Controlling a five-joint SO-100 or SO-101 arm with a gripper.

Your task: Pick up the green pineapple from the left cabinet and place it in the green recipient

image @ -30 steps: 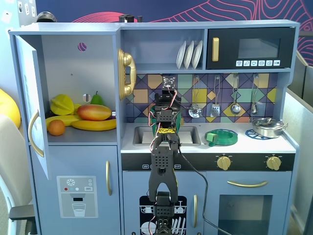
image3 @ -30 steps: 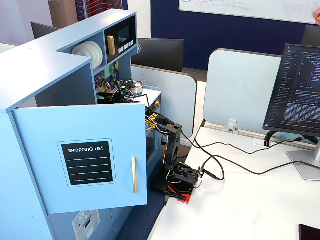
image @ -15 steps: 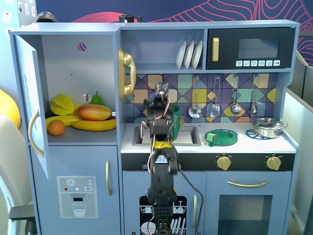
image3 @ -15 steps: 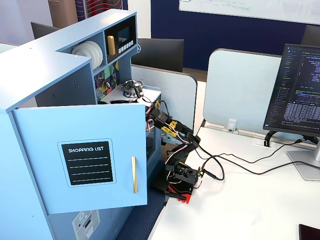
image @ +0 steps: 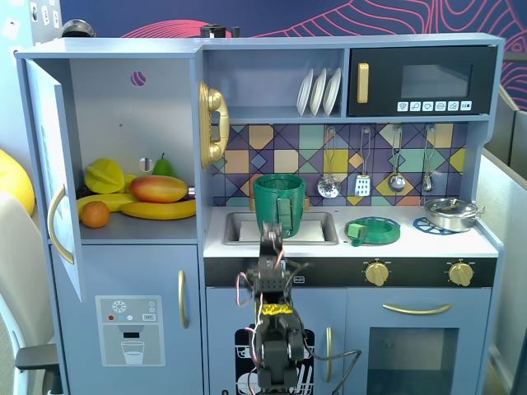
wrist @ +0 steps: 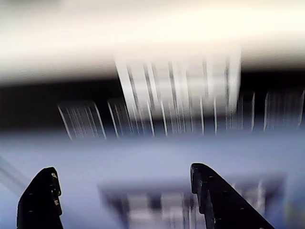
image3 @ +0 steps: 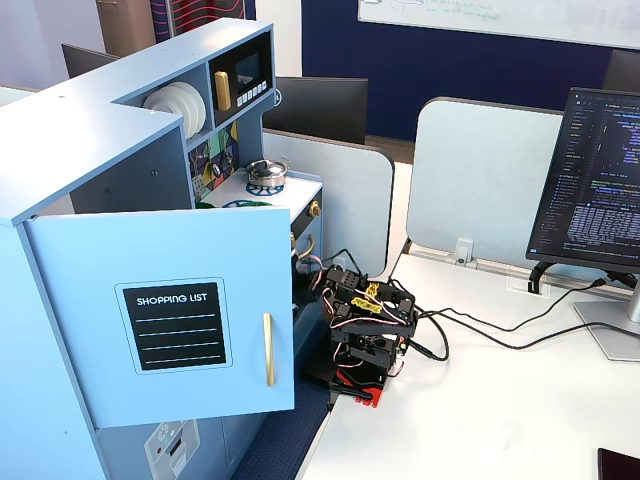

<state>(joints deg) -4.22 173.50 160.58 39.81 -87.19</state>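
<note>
The green pineapple shows in no view. The left cabinet stands with its door swung open; its shelf holds other fruit. In a fixed view the green recipient stands upright in the sink, its strap handle facing the camera, and its inside is hidden. My gripper tilts down just below the counter's front edge, in front of the recipient and apart from it. The wrist view is motion-blurred, but my gripper is open there, with two black fingers wide apart and nothing between them. My arm is folded low beside the kitchen.
On the cabinet shelf lie a star fruit, a mango, a banana, an orange and a pear. A flat green ring and a metal pan sit on the counter. The open door juts out beside my arm.
My arm has pulled back from over the sink and folded down in front of the kitchen. The green recipient, earlier covered by the arm, is now in plain sight.
</note>
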